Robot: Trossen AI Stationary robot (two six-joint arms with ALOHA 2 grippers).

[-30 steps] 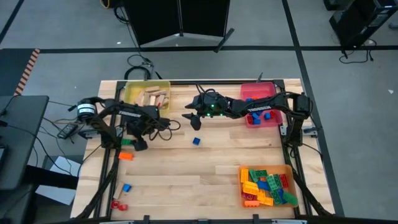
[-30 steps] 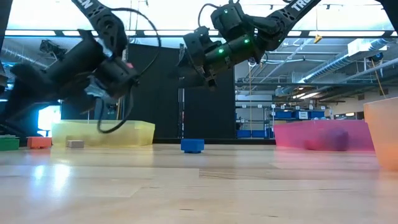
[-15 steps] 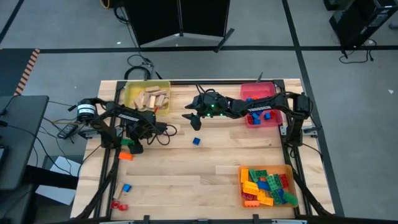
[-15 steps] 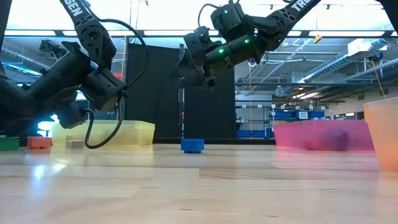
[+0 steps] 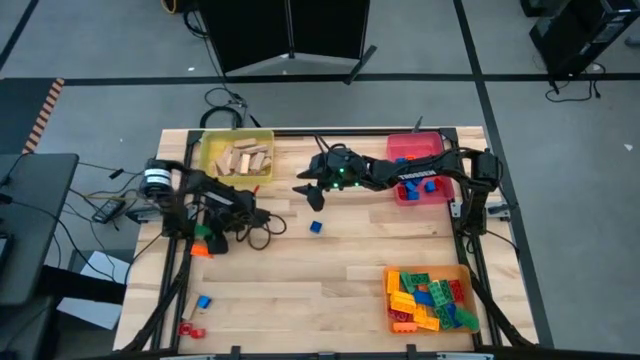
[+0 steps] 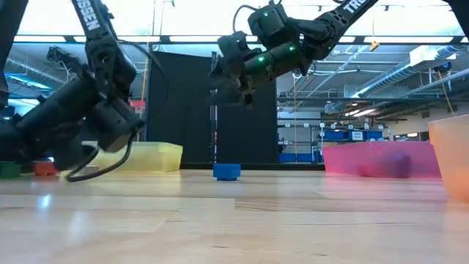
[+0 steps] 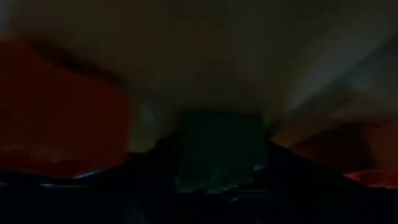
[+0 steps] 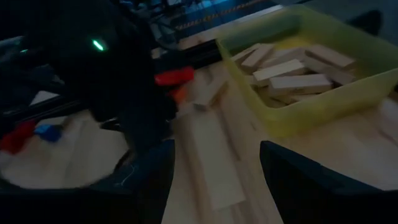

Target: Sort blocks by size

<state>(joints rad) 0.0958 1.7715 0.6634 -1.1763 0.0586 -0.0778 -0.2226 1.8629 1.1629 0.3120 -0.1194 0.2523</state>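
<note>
My left gripper (image 5: 212,240) is low at the table's left side, tilted down over a green block (image 5: 201,231), with an orange block (image 5: 202,250) just nearer. In the dark left wrist view the green block (image 7: 219,149) fills the gap between my fingers, and the orange block (image 7: 62,106) lies beside it. My right gripper (image 5: 304,190) hangs open above the table's middle with nothing between its fingers. A small blue block (image 5: 316,227) rests flat on the table below and nearer. My left gripper has one finger on each side of the green block (image 7: 186,155), slanting down at it from above. The block sits on the table. The view is dark and blurred, so I cannot tell whether the fingers touch it.
A yellow tray (image 5: 262,140) with wooden blocks is at the far left. A red tray (image 5: 447,190) with blue and red blocks is at the far right. An orange tray (image 5: 388,300) with several bricks is at the near right. Blue (image 5: 203,301) and red (image 5: 190,328) blocks lie near left.
My left gripper has sunk in front of the yellow tray, down onto the green block, and its arm has folded back. The blocks and my right arm have kept still.
</note>
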